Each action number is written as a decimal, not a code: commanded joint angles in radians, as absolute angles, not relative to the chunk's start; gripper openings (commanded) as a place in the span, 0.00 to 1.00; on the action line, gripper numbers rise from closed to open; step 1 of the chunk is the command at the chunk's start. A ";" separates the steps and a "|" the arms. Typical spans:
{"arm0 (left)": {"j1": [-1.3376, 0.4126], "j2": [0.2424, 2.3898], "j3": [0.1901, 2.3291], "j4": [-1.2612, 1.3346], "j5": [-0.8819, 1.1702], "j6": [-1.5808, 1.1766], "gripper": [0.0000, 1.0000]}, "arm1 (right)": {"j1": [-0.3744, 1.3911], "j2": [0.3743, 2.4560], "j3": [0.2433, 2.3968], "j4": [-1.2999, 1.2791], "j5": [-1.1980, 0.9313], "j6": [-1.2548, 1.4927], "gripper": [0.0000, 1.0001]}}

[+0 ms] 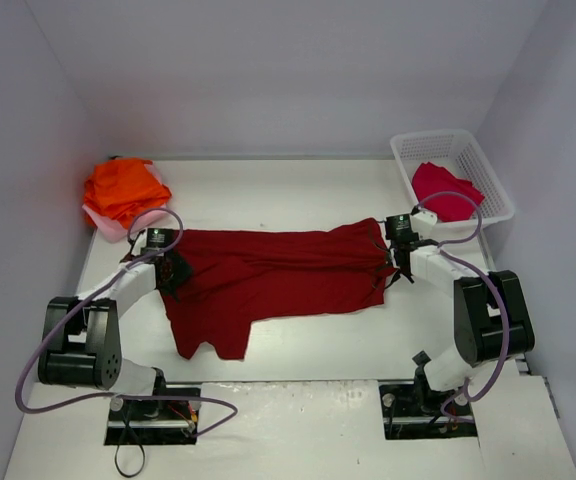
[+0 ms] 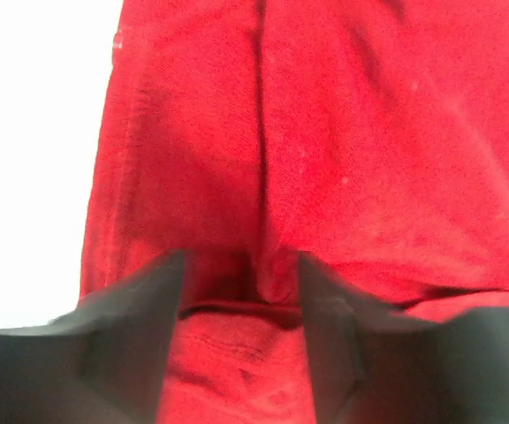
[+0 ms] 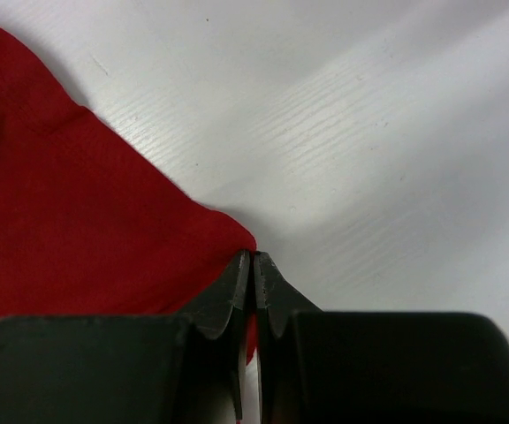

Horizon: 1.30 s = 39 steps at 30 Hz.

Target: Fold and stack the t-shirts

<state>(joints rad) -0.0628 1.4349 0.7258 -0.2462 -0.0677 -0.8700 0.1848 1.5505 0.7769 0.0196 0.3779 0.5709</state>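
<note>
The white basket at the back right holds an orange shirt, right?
No. The top view shows a crimson shirt in the white basket, not an orange one; the orange shirts are piled at the back left.

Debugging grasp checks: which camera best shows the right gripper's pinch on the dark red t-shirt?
Right wrist: the right gripper close up, fingertips shut on the edge of the dark red t-shirt. Top external shows it at the shirt's right end, jaws too small to judge. Left wrist misses it.
</note>
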 commanded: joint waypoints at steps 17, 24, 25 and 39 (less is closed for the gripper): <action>-0.074 1.384 0.739 -0.187 -0.126 -0.897 0.65 | 0.192 1.554 0.810 0.020 0.410 0.557 0.00; -0.113 1.397 0.755 -0.158 -0.120 -0.936 0.65 | 0.193 1.555 0.810 0.020 0.410 0.554 0.00; -0.121 1.400 0.758 -0.158 -0.124 -0.940 0.64 | 0.192 1.555 0.810 0.020 0.410 0.554 0.00; -0.179 1.451 0.775 -0.141 -0.152 -0.963 0.30 | 0.193 1.560 0.815 0.018 0.411 0.548 0.00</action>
<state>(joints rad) -0.1722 1.4590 0.7376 -0.1787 -0.1196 -0.9562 0.1905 1.5623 0.7769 0.0185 0.3775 0.5518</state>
